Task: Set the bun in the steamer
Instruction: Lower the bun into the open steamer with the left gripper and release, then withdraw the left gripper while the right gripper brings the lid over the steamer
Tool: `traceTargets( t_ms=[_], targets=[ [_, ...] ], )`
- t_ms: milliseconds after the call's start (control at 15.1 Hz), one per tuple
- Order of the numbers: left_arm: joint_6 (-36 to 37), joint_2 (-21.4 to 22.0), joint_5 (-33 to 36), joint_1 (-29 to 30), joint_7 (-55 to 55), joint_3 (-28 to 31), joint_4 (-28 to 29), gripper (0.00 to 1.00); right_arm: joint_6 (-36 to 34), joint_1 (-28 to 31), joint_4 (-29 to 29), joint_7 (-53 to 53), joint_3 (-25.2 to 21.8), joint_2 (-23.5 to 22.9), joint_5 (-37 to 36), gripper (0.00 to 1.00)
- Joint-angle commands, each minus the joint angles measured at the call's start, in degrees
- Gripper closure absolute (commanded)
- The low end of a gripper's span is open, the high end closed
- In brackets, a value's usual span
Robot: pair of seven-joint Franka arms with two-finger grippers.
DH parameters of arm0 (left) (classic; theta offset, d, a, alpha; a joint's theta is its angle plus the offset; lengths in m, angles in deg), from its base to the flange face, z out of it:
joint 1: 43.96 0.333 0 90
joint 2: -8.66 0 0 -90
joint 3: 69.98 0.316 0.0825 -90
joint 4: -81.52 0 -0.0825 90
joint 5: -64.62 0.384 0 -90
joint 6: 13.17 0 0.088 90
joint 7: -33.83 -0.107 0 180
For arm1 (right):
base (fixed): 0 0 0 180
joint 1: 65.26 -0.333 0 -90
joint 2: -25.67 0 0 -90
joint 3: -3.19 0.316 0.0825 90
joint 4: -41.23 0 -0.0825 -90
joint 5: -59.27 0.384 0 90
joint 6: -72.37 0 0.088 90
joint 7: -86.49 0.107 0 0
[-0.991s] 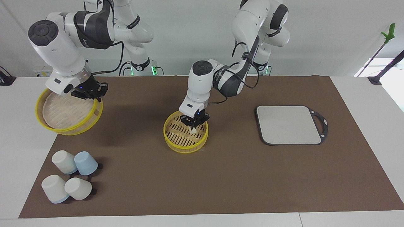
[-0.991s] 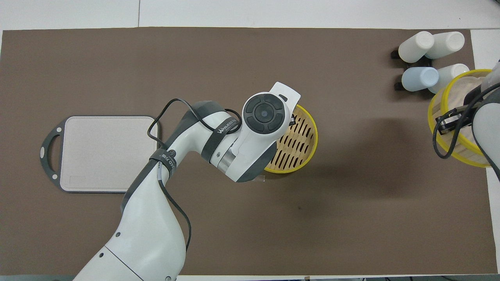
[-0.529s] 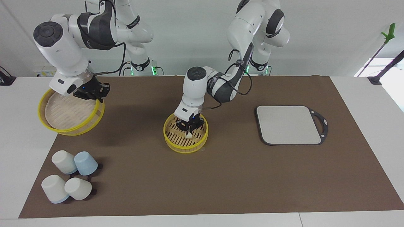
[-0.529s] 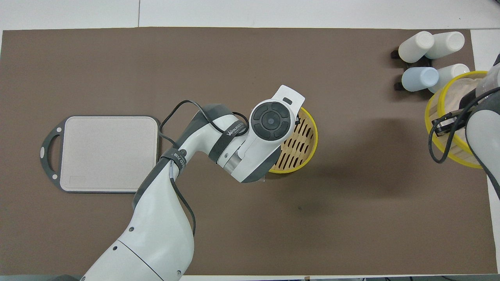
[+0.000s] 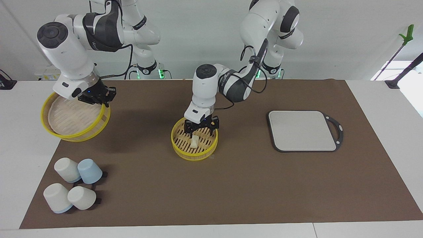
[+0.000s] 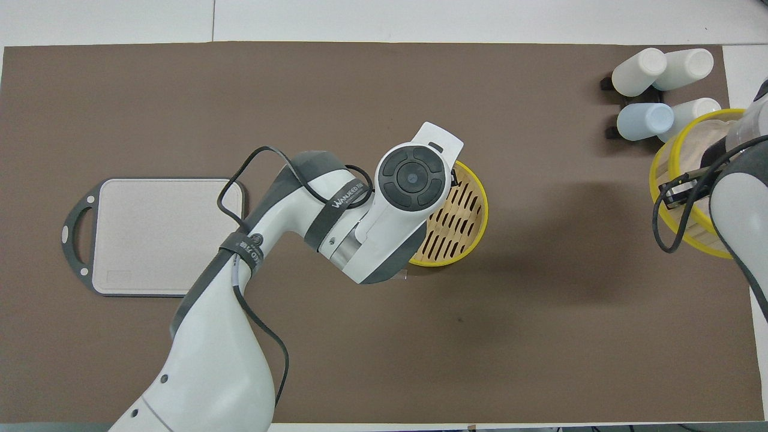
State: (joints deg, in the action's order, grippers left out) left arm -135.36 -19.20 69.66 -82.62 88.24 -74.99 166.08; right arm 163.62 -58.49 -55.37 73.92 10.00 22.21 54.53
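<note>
The lower tier of the steamer [image 5: 194,150] stands mid-table on the brown mat; it also shows in the overhead view [image 6: 462,222]. The small cream-white bun [image 5: 194,140] rests on its slatted floor, and my left arm hides it in the overhead view. My left gripper [image 5: 201,127] hangs open just above the bun, not touching it. My right gripper [image 5: 96,98] is shut on the rim of the steamer's yellow lid [image 5: 74,119] and holds it tilted in the air over the mat's edge at the right arm's end; this lid also shows in the overhead view [image 6: 690,180].
A grey flat board with a black handle [image 5: 302,130] lies toward the left arm's end. Several white and pale-blue cups [image 5: 72,186] lie in a cluster at the right arm's end, farther from the robots than the raised lid.
My left gripper has opened and risen a little, leaving the bun on the steamer floor. My right arm with its lid has barely shifted.
</note>
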Motion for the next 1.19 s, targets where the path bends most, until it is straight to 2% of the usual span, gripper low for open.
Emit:
traceTargets(
  t_ms=[0,264,396,529,661,859,1123],
  targets=[
    [5.28,9.99,-0.38,3.06,0.17,-0.09,5.53,0.00,2.35,-2.64,-0.87,4.12,0.39,1.44,0.52,0.98],
    [13.63,16.24,-0.91,8.50,-2.71,0.09,5.53,0.00,5.51,-10.10,0.53,13.07,0.39,0.65,2.28,0.98],
    [18.72,18.97,-1.00,13.59,-11.04,0.00,5.62,0.00,5.61,-14.66,4.55,20.18,0.39,-2.94,2.89,0.98],
    [21.81,21.34,-1.35,19.39,-18.25,0.00,5.97,0.00,5.78,-19.93,10.53,28.17,0.31,-8.82,4.03,0.99],
    [22.70,23.45,-2.49,24.84,-27.03,0.09,7.55,0.00,7.00,-25.30,14.23,34.51,0.13,-13.31,3.43,0.99],
    [22.70,24.52,-3.20,31.96,-37.24,0.09,9.05,0.00,11.66,-28.04,13.63,39.10,0.22,-15.08,2.89,0.99],
    [22.70,25.13,-3.29,37.60,-46.83,0.09,9.93,0.00,16.67,-31.82,13.46,44.46,0.13,-18.68,1.22,0.99]
  ],
)
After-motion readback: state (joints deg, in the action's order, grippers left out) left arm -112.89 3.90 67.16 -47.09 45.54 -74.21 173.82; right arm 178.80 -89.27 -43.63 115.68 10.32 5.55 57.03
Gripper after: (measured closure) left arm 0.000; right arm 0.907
